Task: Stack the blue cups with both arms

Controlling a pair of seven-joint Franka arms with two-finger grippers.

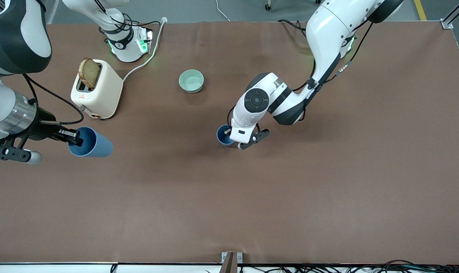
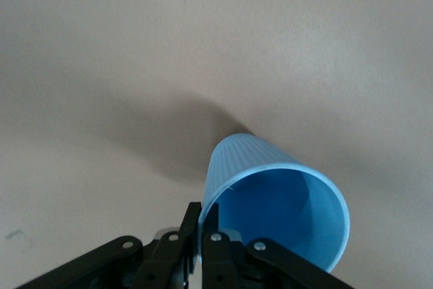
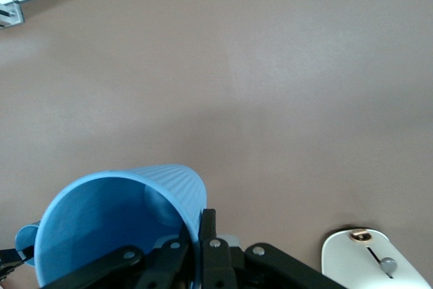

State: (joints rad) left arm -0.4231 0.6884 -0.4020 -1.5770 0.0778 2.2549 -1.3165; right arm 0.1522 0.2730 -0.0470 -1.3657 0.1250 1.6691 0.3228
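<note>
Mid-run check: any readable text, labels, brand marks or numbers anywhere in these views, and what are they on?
No text can be read in any view.
Toaster: a small red mark on its side, too small to read.
Right arm's base: a small round dark symbol, not legible.
Blue cups: plain ribbed walls, no print.
Mint-green bowl: no markings.

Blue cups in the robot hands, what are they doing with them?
Each arm holds one blue cup by its rim. The right gripper is shut on a blue cup, lifted and tilted, near the toaster with bread in it. The left gripper is shut on the other blue cup near the table's middle. A green bowl sits untouched. The cups are not stacked yet.
</note>
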